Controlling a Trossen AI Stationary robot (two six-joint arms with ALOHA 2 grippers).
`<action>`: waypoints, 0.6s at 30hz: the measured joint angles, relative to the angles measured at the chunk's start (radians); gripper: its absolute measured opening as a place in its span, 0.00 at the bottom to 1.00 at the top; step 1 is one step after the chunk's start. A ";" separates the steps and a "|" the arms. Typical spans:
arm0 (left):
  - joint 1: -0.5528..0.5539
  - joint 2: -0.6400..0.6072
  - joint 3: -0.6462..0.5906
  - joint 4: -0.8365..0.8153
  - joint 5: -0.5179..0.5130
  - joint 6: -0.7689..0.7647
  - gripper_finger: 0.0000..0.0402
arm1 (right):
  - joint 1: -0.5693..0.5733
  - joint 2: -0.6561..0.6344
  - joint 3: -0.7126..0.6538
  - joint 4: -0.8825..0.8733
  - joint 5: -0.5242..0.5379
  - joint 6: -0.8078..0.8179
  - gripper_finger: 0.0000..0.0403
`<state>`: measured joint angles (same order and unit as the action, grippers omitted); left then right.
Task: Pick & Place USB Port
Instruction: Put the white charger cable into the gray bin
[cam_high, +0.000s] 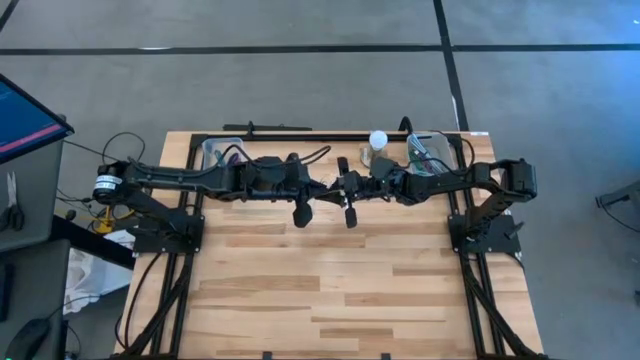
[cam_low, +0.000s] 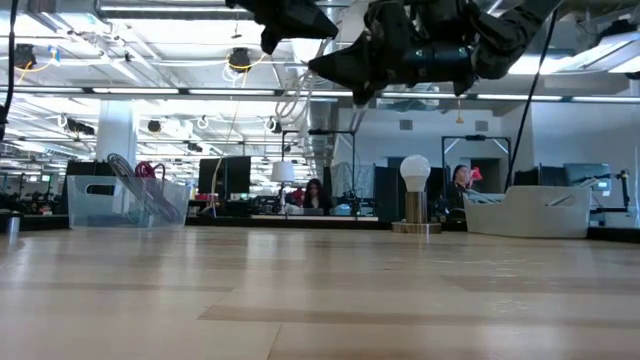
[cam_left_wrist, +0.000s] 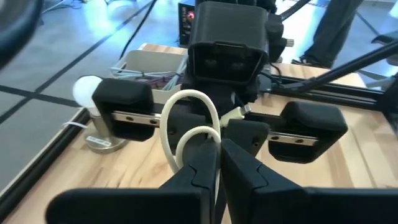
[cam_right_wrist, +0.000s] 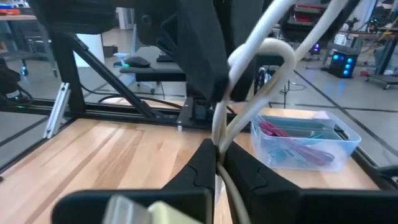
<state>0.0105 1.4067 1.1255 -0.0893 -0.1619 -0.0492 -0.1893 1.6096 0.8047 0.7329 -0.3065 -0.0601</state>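
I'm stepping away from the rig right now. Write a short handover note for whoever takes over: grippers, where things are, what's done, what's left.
Left gripper: shut on the white cable, held in the air above the middle of the table.
Right gripper: shut on the same white cable, facing the left gripper.
Clear bin with cables sits at the table's far left corner; white bin at the far right; small lamp beside the white bin.
Done: cable lifted and gripped by both arms.
Left: place it. The target port is not visible; check before moving.
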 joint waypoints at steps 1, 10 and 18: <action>0.000 0.000 0.000 -0.001 -0.004 0.000 0.05 | -0.006 0.000 0.000 -0.004 -0.001 0.000 0.01; 0.000 -0.048 -0.002 -0.022 -0.006 0.017 0.20 | -0.040 -0.019 -0.022 -0.012 -0.007 -0.003 0.00; -0.011 -0.086 -0.017 -0.057 -0.007 0.019 0.33 | -0.091 -0.113 -0.086 -0.019 -0.003 -0.003 0.00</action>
<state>-0.0001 1.3204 1.1083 -0.1458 -0.1686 -0.0303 -0.2806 1.4965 0.7187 0.7136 -0.3095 -0.0635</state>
